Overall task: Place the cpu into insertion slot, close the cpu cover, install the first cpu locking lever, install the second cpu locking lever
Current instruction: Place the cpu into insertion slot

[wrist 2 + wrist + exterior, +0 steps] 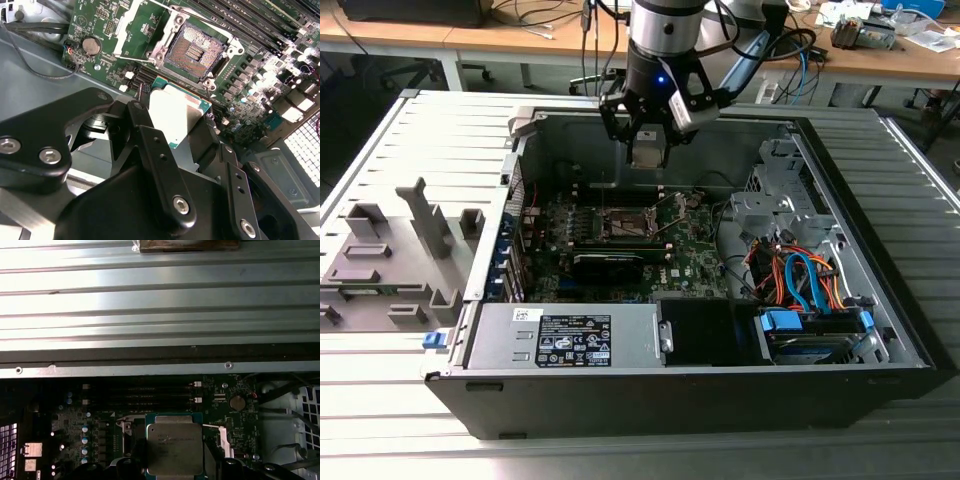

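Pincer (646, 158) clamped on the cpu (172, 112) by its edges holds it above the motherboard (100, 30), apart from the bare insertion slot (195, 50); light, stiff, likely fragile underneath, it seems best gripped at the rim.

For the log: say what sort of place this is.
Probably an electronics workshop: open black desktop computer case on a ribbed grey metal table, cluttered wooden benches behind, gripper holding a flat grey square cpu.

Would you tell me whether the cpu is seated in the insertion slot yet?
Out: the insertion slot lies bare, and the gripper holds the cpu clear of it.
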Motion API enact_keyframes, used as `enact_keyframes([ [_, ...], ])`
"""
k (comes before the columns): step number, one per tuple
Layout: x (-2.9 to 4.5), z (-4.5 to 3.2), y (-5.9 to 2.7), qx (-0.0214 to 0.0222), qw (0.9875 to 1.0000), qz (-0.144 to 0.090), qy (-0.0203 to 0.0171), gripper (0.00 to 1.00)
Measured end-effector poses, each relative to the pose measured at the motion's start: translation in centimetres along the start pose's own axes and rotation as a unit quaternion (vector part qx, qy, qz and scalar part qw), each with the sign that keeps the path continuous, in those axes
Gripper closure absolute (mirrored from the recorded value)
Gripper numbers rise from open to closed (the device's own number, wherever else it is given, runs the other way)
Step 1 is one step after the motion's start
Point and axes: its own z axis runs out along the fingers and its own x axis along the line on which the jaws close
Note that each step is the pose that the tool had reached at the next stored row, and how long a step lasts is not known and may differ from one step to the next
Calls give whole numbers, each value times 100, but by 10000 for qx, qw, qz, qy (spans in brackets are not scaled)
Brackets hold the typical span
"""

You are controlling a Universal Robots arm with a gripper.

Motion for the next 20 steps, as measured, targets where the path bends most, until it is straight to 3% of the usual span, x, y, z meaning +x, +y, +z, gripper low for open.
enact_keyframes([
  [20,2,62,-6,1,10000,0,0,46],
])
